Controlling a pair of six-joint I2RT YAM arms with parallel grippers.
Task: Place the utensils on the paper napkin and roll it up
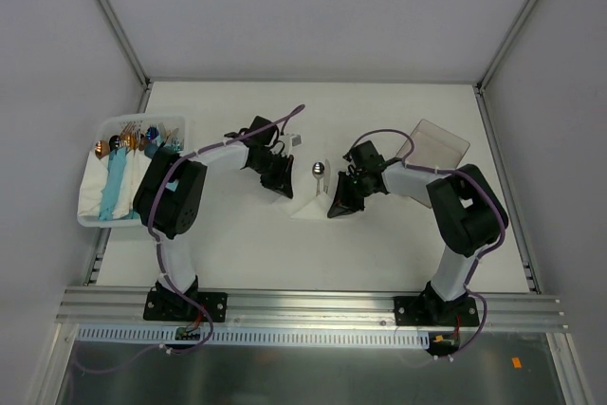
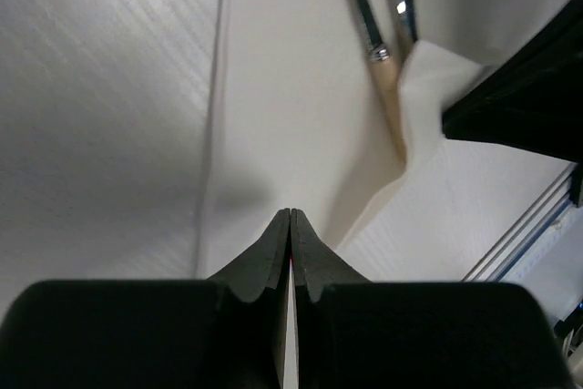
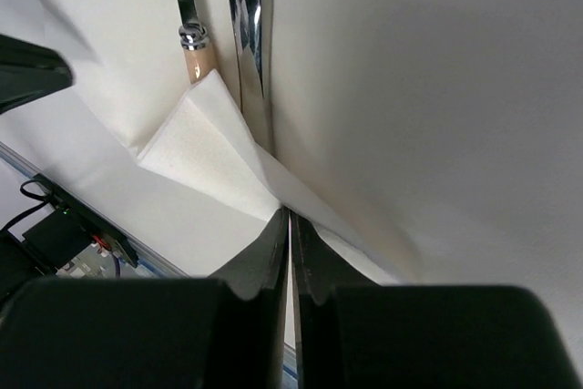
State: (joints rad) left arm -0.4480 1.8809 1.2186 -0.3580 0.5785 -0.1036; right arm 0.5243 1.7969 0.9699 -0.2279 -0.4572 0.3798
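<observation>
Left pincer (image 2: pixel 290 225): fingers together, empty, just above napkin (image 1: pixel 305 206).
Right pincer (image 3: pixel 289 225): fingers together, at napkin's folded near edge, low by the table.
Napkin: middle of table (image 1: pixel 237 244), near part folded over the handle ends.
Utensils (image 3: pixel 248 15): flat on napkin, handle ends under the fold.

White counter (image 1: pixel 313 253). At its left edge, a white bin (image 1: pixel 104 223) holding light-blue rolled bundles (image 1: pixel 119 187). Toward the back right, a clear plastic tray (image 1: pixel 438 146), set askew. Along the near edge, a metal rail (image 1: pixel 313 303).
</observation>
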